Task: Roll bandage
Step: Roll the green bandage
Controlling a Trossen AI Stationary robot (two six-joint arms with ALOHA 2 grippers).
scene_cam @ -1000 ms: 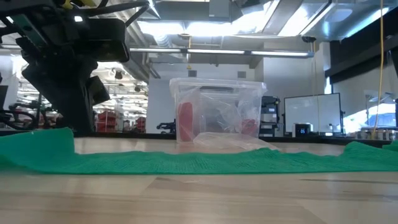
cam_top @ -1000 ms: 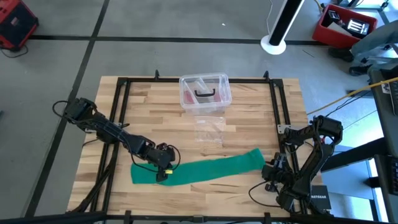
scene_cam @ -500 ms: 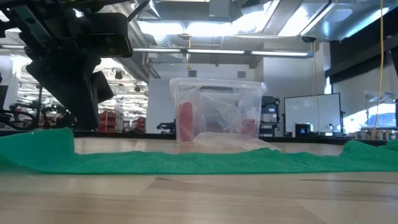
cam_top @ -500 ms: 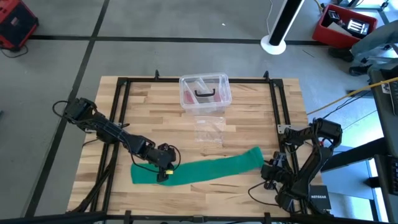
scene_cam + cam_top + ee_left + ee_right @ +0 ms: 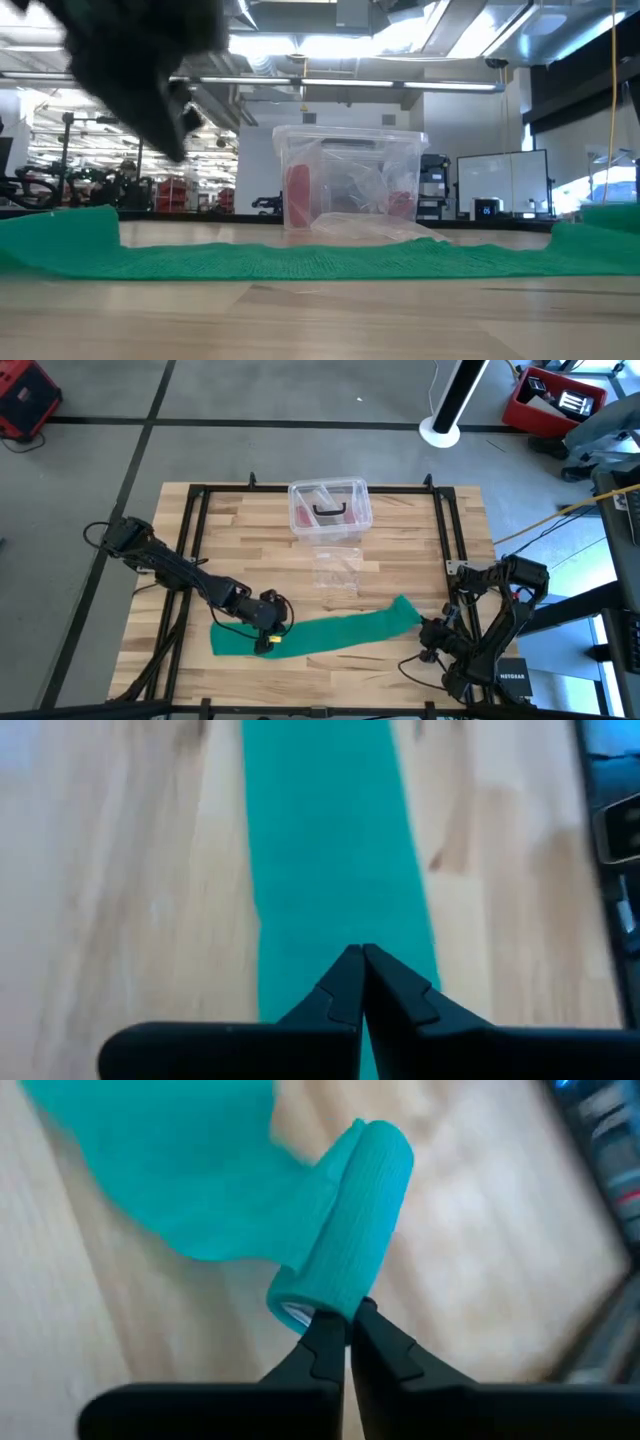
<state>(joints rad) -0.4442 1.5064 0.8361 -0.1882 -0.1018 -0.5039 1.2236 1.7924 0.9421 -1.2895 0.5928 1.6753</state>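
Table (image 5: 250, 540): wooden top under both grippers; its near edge is cut off in the high view.
Bandage (image 5: 330, 635): teal strip lying flat between the two grippers, its right end turned into a short roll (image 5: 350, 1250).
Left gripper (image 5: 362, 965): fingers pressed together, tips over the strip's left part; whether cloth is pinched cannot be told. In the low view the arm is a dark blur.
Right gripper (image 5: 347, 1325): fingers closed, pinching the near end of the roll.
Box (image 5: 330, 510): clear plastic, well beyond both grippers; pinkish contents and a dark handle-like piece show, otherwise unclear.
Writing: white lettering on a dark unit (image 5: 510, 678) beside the right arm, reads NETGEAR.
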